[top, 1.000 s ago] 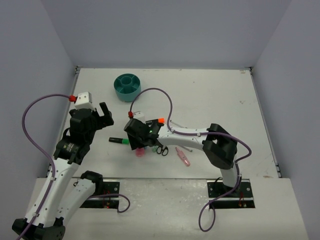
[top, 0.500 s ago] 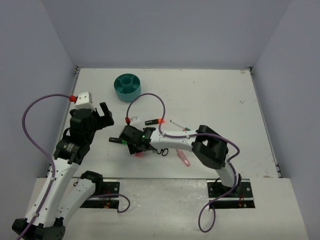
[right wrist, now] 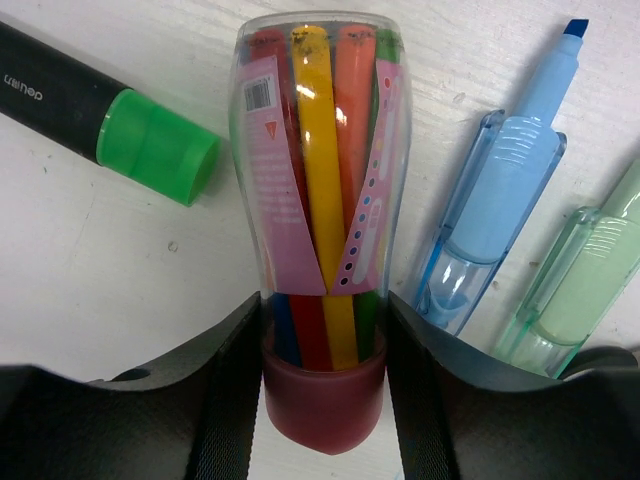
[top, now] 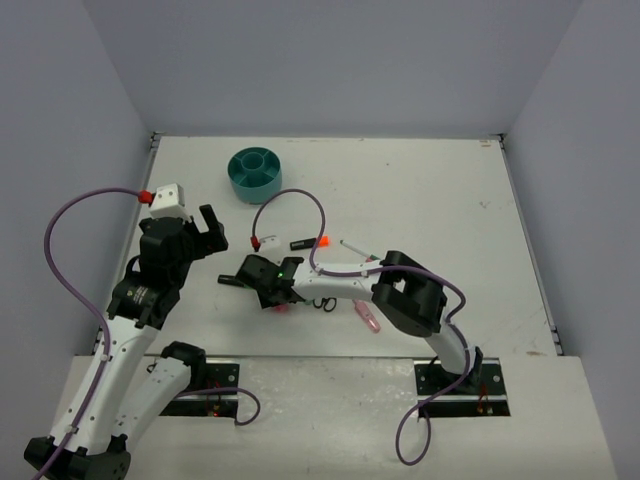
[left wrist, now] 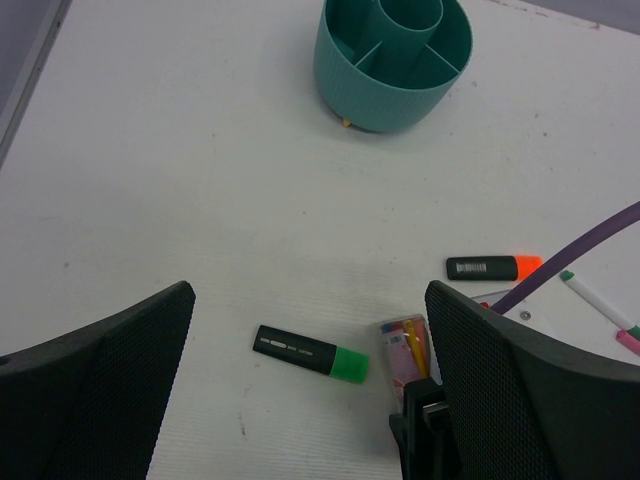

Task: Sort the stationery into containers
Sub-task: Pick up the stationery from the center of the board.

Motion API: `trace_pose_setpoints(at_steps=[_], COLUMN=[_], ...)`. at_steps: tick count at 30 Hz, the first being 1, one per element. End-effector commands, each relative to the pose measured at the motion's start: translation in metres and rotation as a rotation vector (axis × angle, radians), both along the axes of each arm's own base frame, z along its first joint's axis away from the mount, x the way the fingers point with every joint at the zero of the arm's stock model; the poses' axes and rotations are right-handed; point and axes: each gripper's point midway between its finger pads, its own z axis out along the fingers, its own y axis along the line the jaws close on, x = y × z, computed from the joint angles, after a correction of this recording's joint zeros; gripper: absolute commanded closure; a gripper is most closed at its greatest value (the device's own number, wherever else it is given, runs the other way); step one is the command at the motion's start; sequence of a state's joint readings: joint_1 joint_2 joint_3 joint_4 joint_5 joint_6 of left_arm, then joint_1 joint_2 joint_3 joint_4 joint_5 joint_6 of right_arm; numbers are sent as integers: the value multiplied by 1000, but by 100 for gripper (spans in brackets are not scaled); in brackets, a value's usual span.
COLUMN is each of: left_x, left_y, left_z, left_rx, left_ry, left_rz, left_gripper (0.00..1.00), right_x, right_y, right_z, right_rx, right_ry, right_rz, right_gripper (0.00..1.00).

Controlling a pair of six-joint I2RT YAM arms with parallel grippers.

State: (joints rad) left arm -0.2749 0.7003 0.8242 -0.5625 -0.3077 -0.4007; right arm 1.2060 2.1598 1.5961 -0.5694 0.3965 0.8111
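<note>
Counting two highlighters [left wrist: 310,352]; one organiser [left wrist: 385,100].

Organiser [left wrist: 390,60] showing teal. Green-capped highlighter [right wrist: 110,115] and orange-capped highlighter [left wrist: 492,267] showing black bodies. Tube [right wrist: 322,200] showing clear, pink-labelled, dark-red-capped. Blue marker [right wrist: 500,200] and pale-green marker [right wrist: 580,290] showing translucent.

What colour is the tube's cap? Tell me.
Tube's cap: dark pink, clearest in right wrist view.

Robot lab: white table [top: 420,190], plain grey walls [top: 330,60].
</note>
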Motion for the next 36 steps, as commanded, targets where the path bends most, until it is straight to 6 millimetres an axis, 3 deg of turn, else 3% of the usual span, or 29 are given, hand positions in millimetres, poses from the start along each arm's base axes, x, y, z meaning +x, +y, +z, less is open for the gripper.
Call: trace_pose_setpoints(at_steps=[1,4,7,9,10,17,19,22,23,29,34,36], left_x=[3,3,3,3,3,4,2,-7,-7,-25,-35,-42], left_y=[0,0,0,-1,-1,-14,-19,-46,-56,-115,-142,-151], left_z=[10,9,9,9,9,8,12,19,26,19,16,25], left_rx=[-9,-8,-8,-10,-11,-41,-69,-189,-231,-423,-527,-556], left_ry=[-39,-38,-36,-36,-37,-31,-38,-62,-95,-114,-143,-179], left_rz=[-3,-3,-4,-8,-10,-76,-96,-205,-248,-564,-730,-809], left_gripper=[0,0,0,0,0,0,0,0,0,0,0,0], right_x=[-1,0,4,7,8,6,1,-6,-8,-16,-24,-32], right_y=[6,5,3,5,4,10,9,-1,-8,-40,-63,-70], right_z=[-12,-6,12,30,42,122,134,166,164,201,222,229], right_rx=[-9,-4,21,61,85,316,347,407,394,446,490,501], right_ry=[6,-2,-36,-67,-88,-227,-251,-294,-301,-321,-301,-276], right_rz=[-30,-37,-43,-32,-25,131,202,248,267,325,369,405], right_gripper=[56,63,80,98,100,100,100,100,100,100,100,100])
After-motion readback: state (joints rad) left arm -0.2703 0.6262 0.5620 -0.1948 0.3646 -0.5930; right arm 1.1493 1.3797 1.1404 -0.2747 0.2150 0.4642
